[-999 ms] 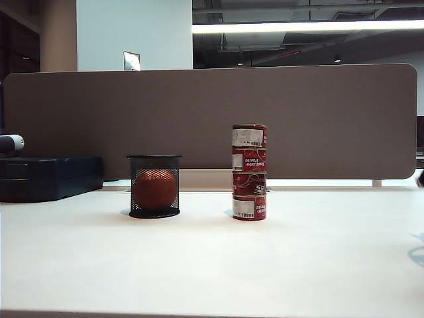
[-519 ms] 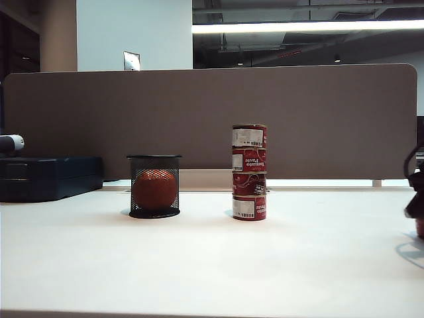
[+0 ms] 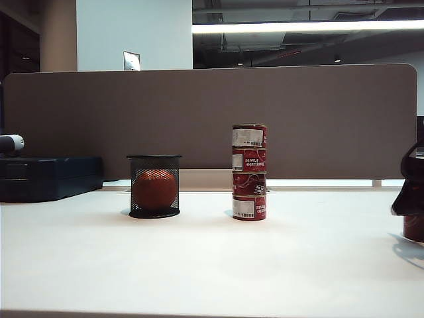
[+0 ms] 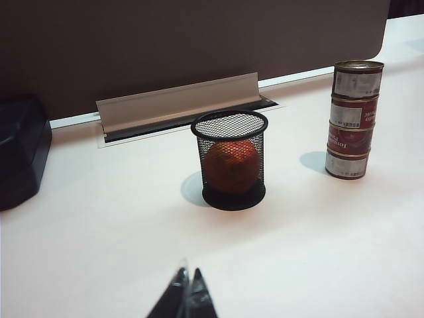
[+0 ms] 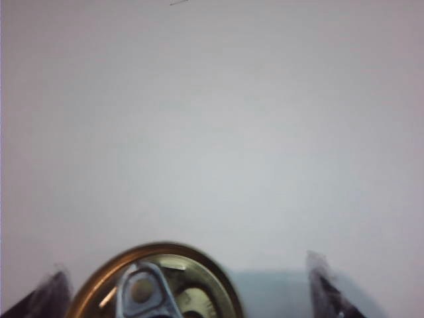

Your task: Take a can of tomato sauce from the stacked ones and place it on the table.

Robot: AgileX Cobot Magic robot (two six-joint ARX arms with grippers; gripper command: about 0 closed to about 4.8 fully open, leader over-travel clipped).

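Right gripper (image 5: 185, 291) low over the can (image 5: 156, 281) well right of the stack (image 3: 249, 171), fingers spread wide and half cropped; left gripper (image 4: 187, 298) pinched shut, barely visible.

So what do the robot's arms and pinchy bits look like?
Mostly hidden. The left tool shows only dark, pointed black tips pressed together. The right tool has two black fingers set far apart, blurry; in the exterior view it is a black shape at the right edge. A black cable loops from it; no markings visible.

The white table (image 3: 199, 265) carries four stacked tomato paste tins (image 3: 249, 172), a black wire-mesh cup (image 3: 154, 186), a dark case (image 3: 46, 177), and a lone can of tomato sauce (image 3: 414, 227) at its right edge.
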